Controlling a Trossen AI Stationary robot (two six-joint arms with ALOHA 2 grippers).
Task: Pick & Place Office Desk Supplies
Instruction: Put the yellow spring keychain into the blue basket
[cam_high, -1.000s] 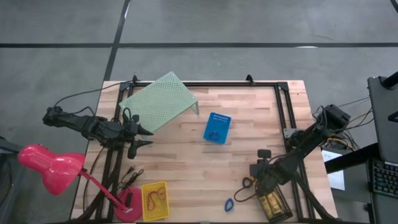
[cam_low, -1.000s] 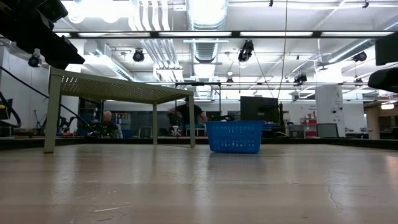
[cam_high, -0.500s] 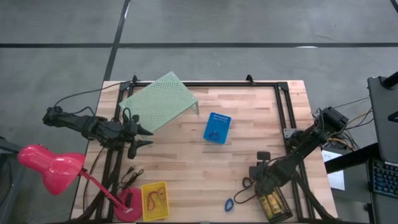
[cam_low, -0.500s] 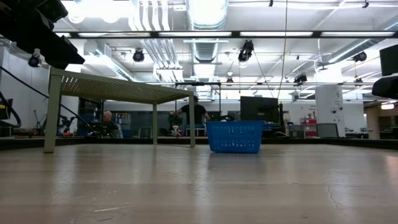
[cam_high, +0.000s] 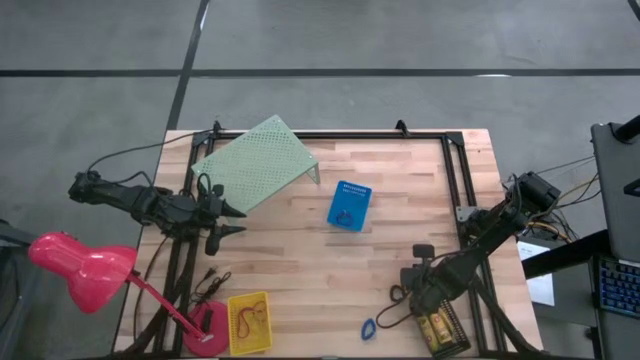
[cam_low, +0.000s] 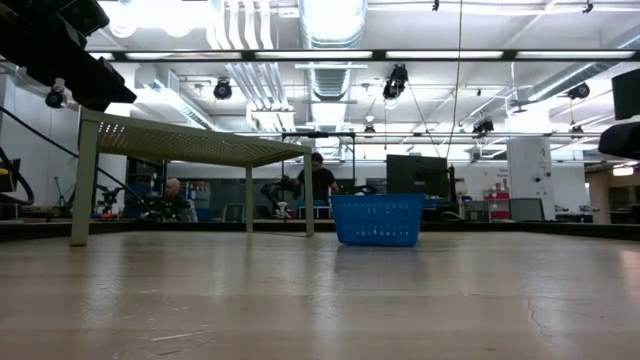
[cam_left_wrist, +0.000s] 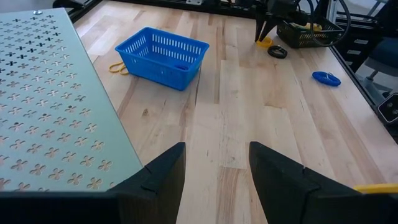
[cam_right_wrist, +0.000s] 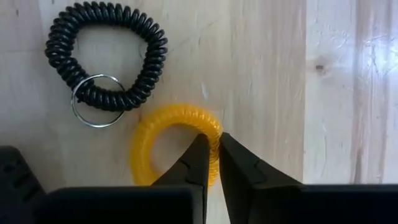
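An orange coil ring (cam_right_wrist: 144, 140) lies flat on the wood near the table's near right corner, with my right gripper (cam_right_wrist: 213, 144) shut on it. A black coil ring (cam_right_wrist: 106, 62) carrying a metal key ring lies beside it. A blue ring (cam_high: 368, 328) rests closer to the near edge. A tan rubber band (cam_left_wrist: 116, 67) lies against the blue bin (cam_high: 349, 206). At the left edge my left gripper (cam_left_wrist: 214, 168) stands open next to the green riser (cam_high: 257, 165), with nothing between its fingers. My right gripper pinches one side of the orange ring's coil (cam_right_wrist: 214, 132) between its two fingertips. One finger (cam_right_wrist: 198, 155) stands inside the ring and the other outside. The fingers come from above, pointing down. The ring lies flat on the table.
A black bin (cam_high: 440, 328) with yellow pieces sits at the near right corner, close to my right gripper. A yellow bin (cam_high: 249, 322) and a pink lamp (cam_high: 80, 262) stand at the near left. The blue ring lies between the blue bin and the near edge.
My right arm has sunk a little toward the table above the orange ring. My left arm has kept still.
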